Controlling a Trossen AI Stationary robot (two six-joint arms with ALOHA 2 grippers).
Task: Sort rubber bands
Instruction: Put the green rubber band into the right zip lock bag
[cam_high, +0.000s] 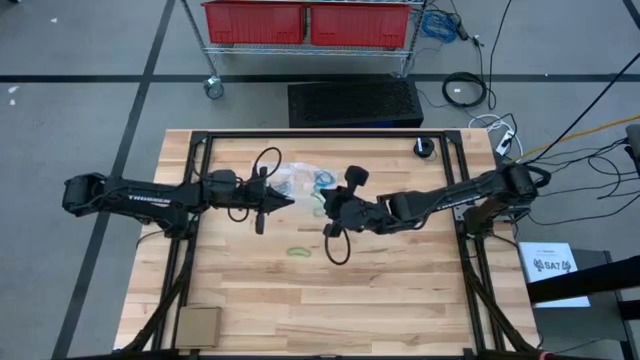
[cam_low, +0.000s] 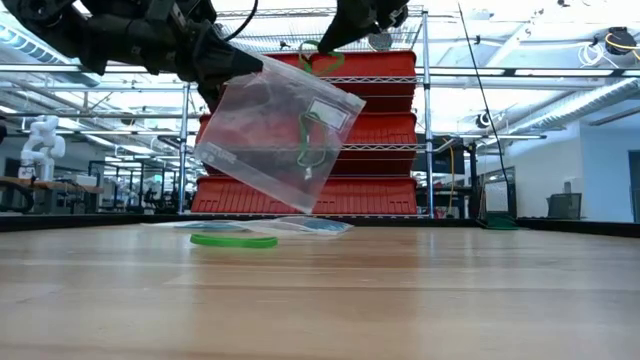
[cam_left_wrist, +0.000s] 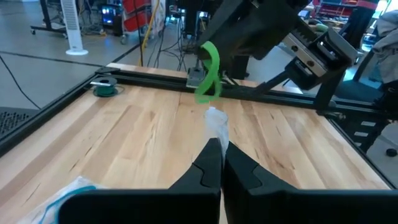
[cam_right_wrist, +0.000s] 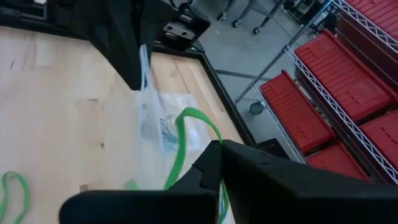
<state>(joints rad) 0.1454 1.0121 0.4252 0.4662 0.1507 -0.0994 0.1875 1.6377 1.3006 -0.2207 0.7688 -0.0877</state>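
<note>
Bench (cam_low: 400, 300) nearest you carries one green band (cam_low: 233, 240) lying flat. Above it your left gripper (cam_left_wrist: 217, 144) is clenched on a clear bag's (cam_low: 275, 135) edge, while your right gripper (cam_right_wrist: 214, 152) pinches another green band (cam_low: 318, 60) over the bag.

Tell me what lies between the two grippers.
In the low view, the mouth of the clear bag held up by the left gripper, and the green rubber band dangling from the right gripper over it.
</note>
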